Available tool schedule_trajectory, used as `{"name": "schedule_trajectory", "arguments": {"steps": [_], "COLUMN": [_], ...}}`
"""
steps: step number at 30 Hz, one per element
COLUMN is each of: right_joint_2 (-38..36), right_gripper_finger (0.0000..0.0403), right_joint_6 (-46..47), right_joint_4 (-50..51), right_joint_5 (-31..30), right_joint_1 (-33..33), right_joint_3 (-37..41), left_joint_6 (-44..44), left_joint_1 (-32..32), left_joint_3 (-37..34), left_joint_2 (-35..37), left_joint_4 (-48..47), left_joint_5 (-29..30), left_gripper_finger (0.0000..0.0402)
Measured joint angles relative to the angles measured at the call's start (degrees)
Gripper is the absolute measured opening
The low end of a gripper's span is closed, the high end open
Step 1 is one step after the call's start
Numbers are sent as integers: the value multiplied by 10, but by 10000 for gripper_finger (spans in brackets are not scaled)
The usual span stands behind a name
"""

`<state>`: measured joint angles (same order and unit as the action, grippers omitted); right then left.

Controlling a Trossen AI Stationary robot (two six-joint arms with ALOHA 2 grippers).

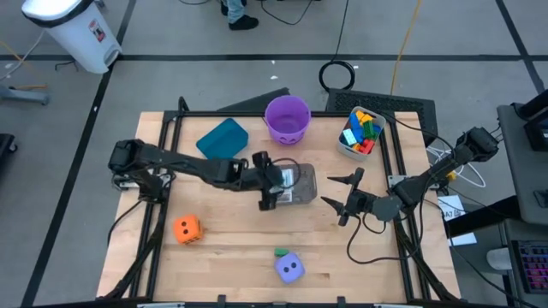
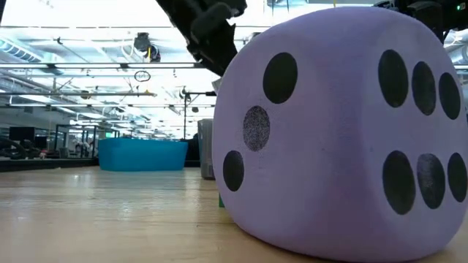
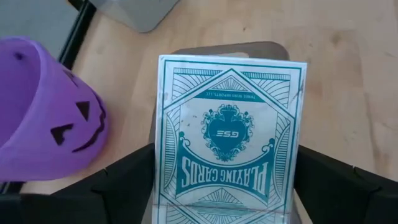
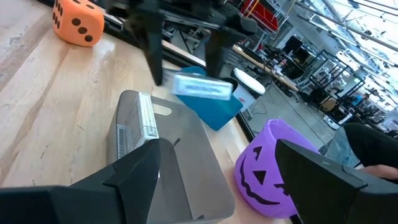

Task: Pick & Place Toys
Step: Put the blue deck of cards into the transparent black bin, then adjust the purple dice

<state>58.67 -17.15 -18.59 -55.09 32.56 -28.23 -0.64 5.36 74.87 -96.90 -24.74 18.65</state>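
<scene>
Pale wood table (image 1: 231, 257), concrete floor around; left gripper (image 1: 272, 181) clasps a teal card deck (image 3: 229, 140), right gripper (image 1: 342, 195) at three o'clock gapes empty.

The card box (image 3: 229, 140) between the left end effector's fingers (image 3: 127, 180) bears teal print reading "PLAYING CARDS" on a banner, seen upside down. Above it an emblem holds three letters that look like "GSS", though this is uncertain. A line of small print near the box's far edge is too fine to read. The purple die (image 2: 340, 131) shows black pips: three on one face, six on the neighbouring face.
</scene>
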Motion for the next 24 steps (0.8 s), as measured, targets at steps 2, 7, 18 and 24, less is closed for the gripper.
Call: {"name": "schedule_trajectory", "arguments": {"steps": [2,7,18,24], "right_joint_2": [0,0,0,0], "right_gripper_finger": [290,290,290,290], "right_joint_6": [0,0,0,23], "right_joint_4": [0,0,0,-1], "right_joint_5": [0,0,0,104], "right_joint_1": [0,0,0,0], "right_joint_3": [0,0,0,0], "left_joint_6": [-4,-22,-144,-128], "left_joint_1": [-15,-40,-39,25], "left_joint_3": [-8,-28,-16,-59], "left_joint_2": [0,1,38,80], "left_joint_4": [21,72,66,125], "left_joint_5": [-6,-7,-62,-94], "left_gripper_finger": [357,362,364,365]}}
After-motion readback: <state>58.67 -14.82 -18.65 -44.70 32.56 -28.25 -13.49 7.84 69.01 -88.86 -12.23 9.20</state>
